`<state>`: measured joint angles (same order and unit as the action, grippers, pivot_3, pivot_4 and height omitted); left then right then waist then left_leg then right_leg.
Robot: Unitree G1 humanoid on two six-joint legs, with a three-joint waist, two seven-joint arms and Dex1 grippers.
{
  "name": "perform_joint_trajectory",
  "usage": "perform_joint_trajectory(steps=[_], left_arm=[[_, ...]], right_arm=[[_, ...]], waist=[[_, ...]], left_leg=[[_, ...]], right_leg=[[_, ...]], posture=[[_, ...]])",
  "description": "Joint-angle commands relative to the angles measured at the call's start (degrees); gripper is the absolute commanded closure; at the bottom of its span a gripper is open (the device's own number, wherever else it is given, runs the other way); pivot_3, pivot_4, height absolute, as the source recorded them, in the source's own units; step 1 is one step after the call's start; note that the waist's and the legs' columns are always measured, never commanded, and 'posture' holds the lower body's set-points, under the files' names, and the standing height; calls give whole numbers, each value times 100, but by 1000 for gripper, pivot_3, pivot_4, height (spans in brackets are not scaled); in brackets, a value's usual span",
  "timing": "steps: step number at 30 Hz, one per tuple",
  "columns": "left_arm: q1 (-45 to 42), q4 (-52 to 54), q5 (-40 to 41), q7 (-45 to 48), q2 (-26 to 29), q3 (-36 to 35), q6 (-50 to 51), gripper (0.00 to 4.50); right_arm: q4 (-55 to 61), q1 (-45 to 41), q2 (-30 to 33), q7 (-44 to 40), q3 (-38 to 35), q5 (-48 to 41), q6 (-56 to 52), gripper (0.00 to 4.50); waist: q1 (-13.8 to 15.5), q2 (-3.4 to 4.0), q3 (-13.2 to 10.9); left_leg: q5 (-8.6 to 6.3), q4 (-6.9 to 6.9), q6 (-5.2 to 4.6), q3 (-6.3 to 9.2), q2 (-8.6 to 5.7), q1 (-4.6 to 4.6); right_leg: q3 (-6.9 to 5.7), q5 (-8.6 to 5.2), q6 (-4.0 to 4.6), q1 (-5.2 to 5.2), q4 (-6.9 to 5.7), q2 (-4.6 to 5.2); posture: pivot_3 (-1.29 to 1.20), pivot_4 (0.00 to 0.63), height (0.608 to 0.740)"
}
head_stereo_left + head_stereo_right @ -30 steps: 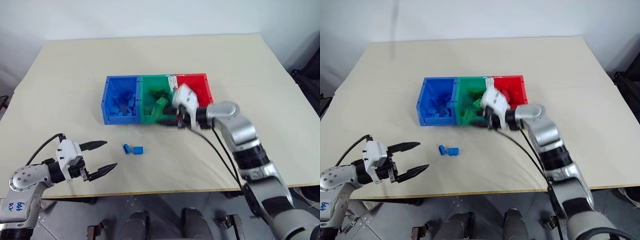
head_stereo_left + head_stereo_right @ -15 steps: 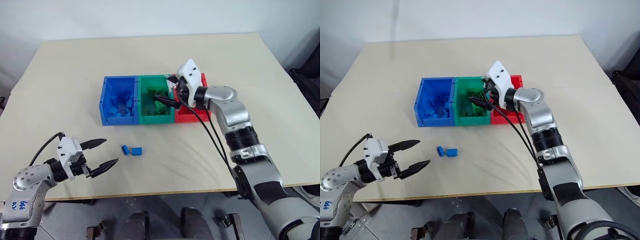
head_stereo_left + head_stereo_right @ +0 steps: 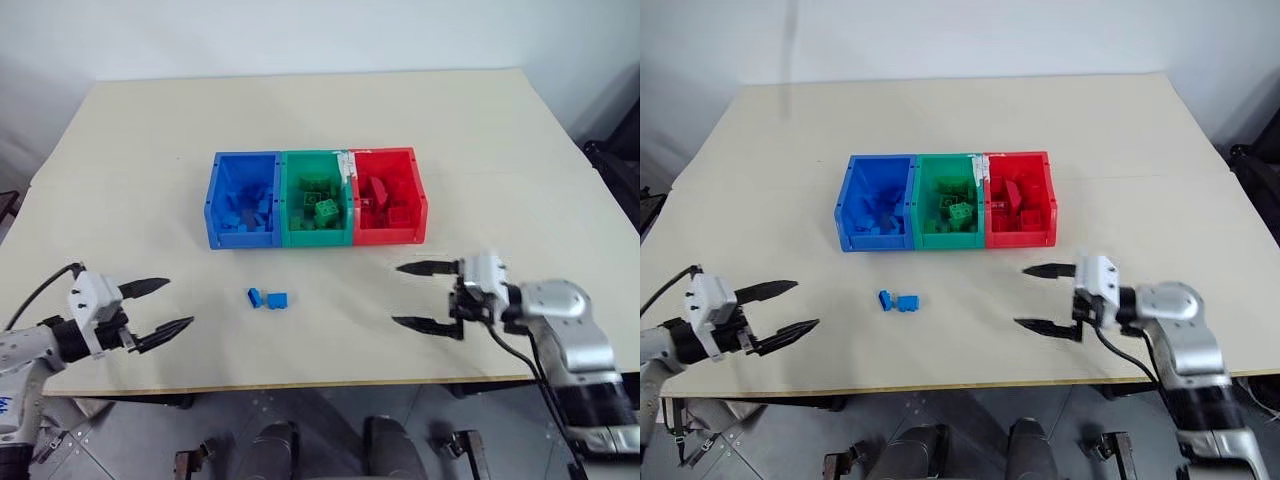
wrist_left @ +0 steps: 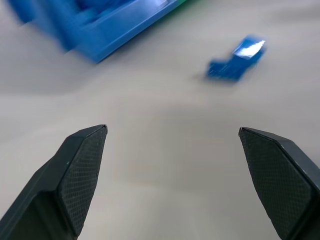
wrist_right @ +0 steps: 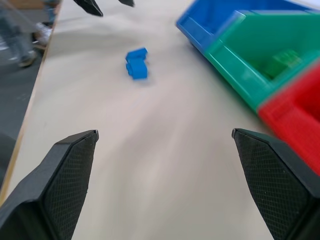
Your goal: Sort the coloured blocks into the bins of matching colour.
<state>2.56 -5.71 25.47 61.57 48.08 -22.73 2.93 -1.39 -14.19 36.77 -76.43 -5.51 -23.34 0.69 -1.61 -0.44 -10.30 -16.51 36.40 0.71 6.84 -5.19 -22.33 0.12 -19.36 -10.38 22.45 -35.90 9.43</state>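
Observation:
Three joined bins stand mid-table: blue (image 3: 240, 237), green (image 3: 316, 237) and red (image 3: 390, 235), each with blocks of its own colour inside; a light green block (image 3: 326, 210) lies on top in the green one. Two small blue blocks (image 3: 254, 296) (image 3: 276, 299) lie side by side on the table in front of the blue bin, also seen as blue blocks (image 4: 235, 62) and blue blocks (image 5: 136, 62). My left gripper (image 3: 180, 302) is open near the front left edge, left of them. My right gripper (image 3: 395, 294) is open and empty, in front of the red bin.
The beige table (image 3: 330, 110) stretches bare behind the bins. Its front edge (image 3: 330, 378) runs just below both grippers. In the right wrist view the left gripper's fingertips (image 5: 92, 6) show beyond the blue blocks.
My right gripper has drawn back from over the green bin to the front right of the table and opened. My left gripper has shifted left, still open.

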Motion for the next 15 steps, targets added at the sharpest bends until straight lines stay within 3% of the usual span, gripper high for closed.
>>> perform_joint_trajectory(steps=[1,8,15], left_arm=[[-112,-116,-21,228,146,-81,-218,0],[-639,1803,274,328,250,1097,1101,0],[-1860,2465,-534,-315,164,2493,2191,0]], right_arm=[[259,322,216,-171,-248,-150,417,22],[936,679,412,3,-400,-475,137,22],[1542,973,506,374,-501,-622,-170,22]], waist=[[11,0,0],[65,-1,0],[152,-1,0]], left_leg=[[0,1,0,-2,3,3],[-1,17,-2,2,14,1],[-1,23,-2,-2,-1,1]], right_leg=[[1,0,0,-2,0,0],[3,2,-4,-8,-5,4],[5,3,-4,-7,-7,0]], posture=[[0,150,740],[0,150,740],[0,150,740]])
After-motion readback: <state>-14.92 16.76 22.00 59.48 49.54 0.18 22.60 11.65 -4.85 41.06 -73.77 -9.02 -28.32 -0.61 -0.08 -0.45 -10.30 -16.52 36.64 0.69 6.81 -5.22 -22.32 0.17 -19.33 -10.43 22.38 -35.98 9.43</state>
